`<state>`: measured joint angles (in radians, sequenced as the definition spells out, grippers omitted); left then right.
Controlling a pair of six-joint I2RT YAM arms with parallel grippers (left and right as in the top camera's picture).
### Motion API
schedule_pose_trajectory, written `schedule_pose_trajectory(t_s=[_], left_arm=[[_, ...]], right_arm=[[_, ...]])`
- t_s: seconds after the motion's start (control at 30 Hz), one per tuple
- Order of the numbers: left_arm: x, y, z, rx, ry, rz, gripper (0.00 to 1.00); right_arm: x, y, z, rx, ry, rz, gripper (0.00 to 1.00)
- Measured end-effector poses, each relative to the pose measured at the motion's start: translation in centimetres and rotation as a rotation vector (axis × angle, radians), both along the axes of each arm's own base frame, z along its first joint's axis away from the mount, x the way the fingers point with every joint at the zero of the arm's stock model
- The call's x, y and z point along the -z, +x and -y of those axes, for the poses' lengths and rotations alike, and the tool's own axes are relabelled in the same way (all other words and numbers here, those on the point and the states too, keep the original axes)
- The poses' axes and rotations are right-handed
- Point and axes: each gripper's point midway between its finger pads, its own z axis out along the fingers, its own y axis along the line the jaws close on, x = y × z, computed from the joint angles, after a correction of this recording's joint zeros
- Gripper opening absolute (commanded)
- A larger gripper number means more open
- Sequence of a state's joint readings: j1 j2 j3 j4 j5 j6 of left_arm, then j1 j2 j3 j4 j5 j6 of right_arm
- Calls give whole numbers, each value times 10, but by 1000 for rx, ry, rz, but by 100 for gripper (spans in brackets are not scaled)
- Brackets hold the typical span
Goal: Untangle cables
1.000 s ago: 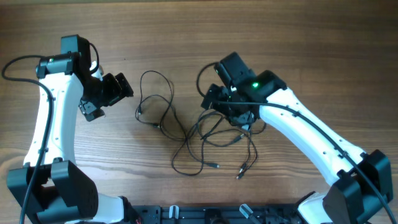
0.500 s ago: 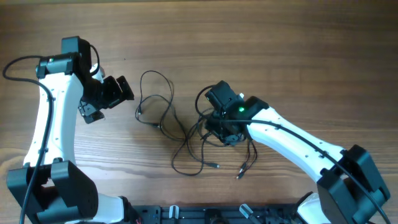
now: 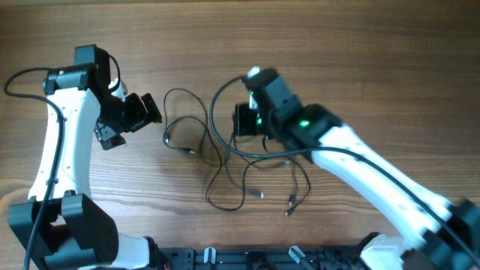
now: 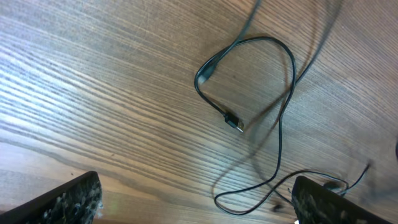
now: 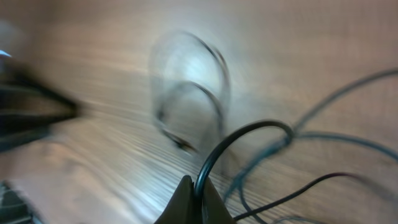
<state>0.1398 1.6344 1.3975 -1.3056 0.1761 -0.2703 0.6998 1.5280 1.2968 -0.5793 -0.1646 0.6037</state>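
Observation:
Several thin black cables (image 3: 196,147) lie tangled on the wooden table between the two arms, with small plug ends (image 3: 259,194) toward the front. My right gripper (image 3: 243,120) is above the tangle's right side, shut on one cable (image 5: 231,139) that arches up out of its pinched tips (image 5: 194,200). The right wrist view is blurred by motion. My left gripper (image 3: 148,109) hangs left of the tangle, open and holding nothing. In the left wrist view a cable loop (image 4: 285,87) with a plug (image 4: 234,122) lies beyond its wide-set fingers (image 4: 73,198).
The thicker black wire (image 3: 19,79) of the left arm loops at the far left. The arm bases and a black rail (image 3: 247,259) line the front edge of the table.
My right gripper has gone from open to shut on a cable in the tangle and has moved up and left, dragging a loop of cable with it. The left arm has stayed put.

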Motion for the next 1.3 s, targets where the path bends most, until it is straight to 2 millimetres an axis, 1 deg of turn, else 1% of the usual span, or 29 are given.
schedule_pose_trajectory(t_s=[0.03,0.07,0.1,0.13,0.2,0.27,0.3,0.33,0.37,0.43,0.47,0.5,0.53,0.63,0.7,0.77,0.8,0.83,0.87,0.93,1.0,1.07,1.13,1.17,1.23,1.3], left_arm=[[0,0,0,3,0,0,100],[0,-1,0,6,0,-4,100],[0,-3,0,7,-2,-12,98],[0,-5,1,8,-2,-18,97],[-1,-10,5,41,-29,-32,95],[-4,-13,20,110,-110,-24,95],[-8,-16,33,171,-186,-11,94],[-12,-17,42,221,-241,4,93],[-16,-20,52,265,-294,16,93],[-26,-26,75,374,-404,49,93],[-27,-26,77,415,-416,65,92],[-36,-32,96,476,-494,79,92],[-40,-37,107,524,-532,87,92],[-49,-43,134,642,-615,134,93],[-54,-42,145,685,-650,167,96],[-58,-38,152,709,-679,211,98],[-59,-35,154,717,-686,232,95],[-60,-32,155,725,-689,256,93],[-61,-27,156,733,-689,281,94],[-61,-16,157,769,-675,349,100],[-62,-7,158,804,-657,410,100],[-63,7,159,830,-636,481,94],[-65,19,160,826,-621,530,91],[-67,26,160,811,-616,551,91],[-70,35,161,775,-612,569,98],[-72,42,164,719,-622,561,100]], right_arm=[[-24,2,-2,-8,31,48,4],[-64,2,-2,-21,85,127,4],[-114,-2,1,-29,151,224,4],[-154,-10,7,-38,205,305,4],[-205,-24,18,-54,267,421,4],[-232,-36,28,-71,292,498,5],[-243,-43,34,-80,298,536,4],[-245,-45,36,-85,294,547,4],[-243,-48,38,-92,279,545,4],[-231,-50,39,-107,235,519,4],[-227,-49,39,-112,222,511,4],[-220,-48,38,-119,203,498,4],[-216,-47,37,-123,191,490,5],[-208,-46,36,-129,171,472,4],[-207,-46,36,-130,167,466,4],[-206,-46,36,-130,166,465,4],[-206,-46,36,-133,163,467,4],[-205,-46,36,-140,155,470,4],[-203,-47,37,-144,146,465,4],[-195,-50,39,-158,121,444,4],[-189,-53,40,-172,99,429,4],[-181,-56,42,-192,75,411,4],[-180,-58,41,-206,73,406,4],[-180,-59,40,-213,75,406,5],[-180,-61,38,-226,83,401,4],[-180,-63,37,-235,90,397,4]])
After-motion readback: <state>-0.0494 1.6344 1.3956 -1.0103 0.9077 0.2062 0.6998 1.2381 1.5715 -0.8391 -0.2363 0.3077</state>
